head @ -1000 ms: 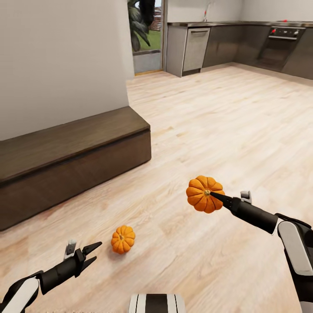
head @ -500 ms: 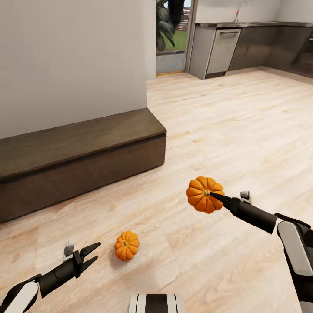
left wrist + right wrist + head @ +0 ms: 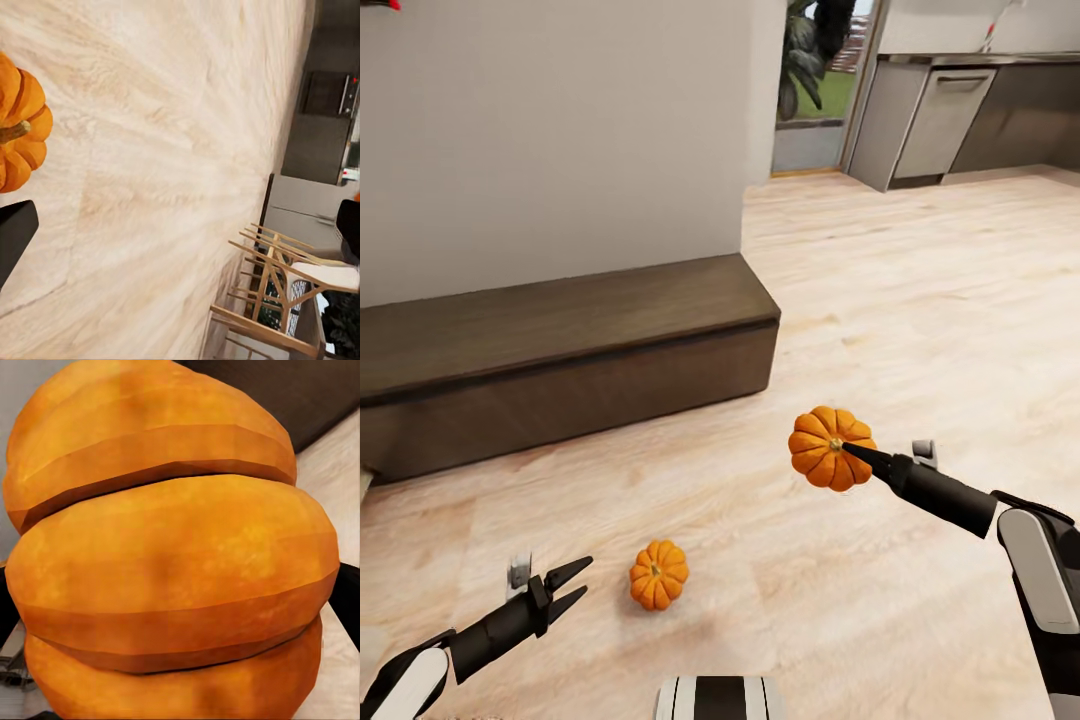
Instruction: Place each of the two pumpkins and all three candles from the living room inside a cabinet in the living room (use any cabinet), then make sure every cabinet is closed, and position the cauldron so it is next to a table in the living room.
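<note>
Orange pumpkin [image 3: 830,447] pinched in our right gripper [image 3: 852,452] at centre-right, second pumpkin [image 3: 659,574] on the floor lower centre just ahead of our spread left gripper [image 3: 572,587]; we should keep the pinch firm and square up to the closed cabinet [image 3: 560,375] at left

arms: white shells, black forearms | claws: black, pointed | base: black-white striped
</note>
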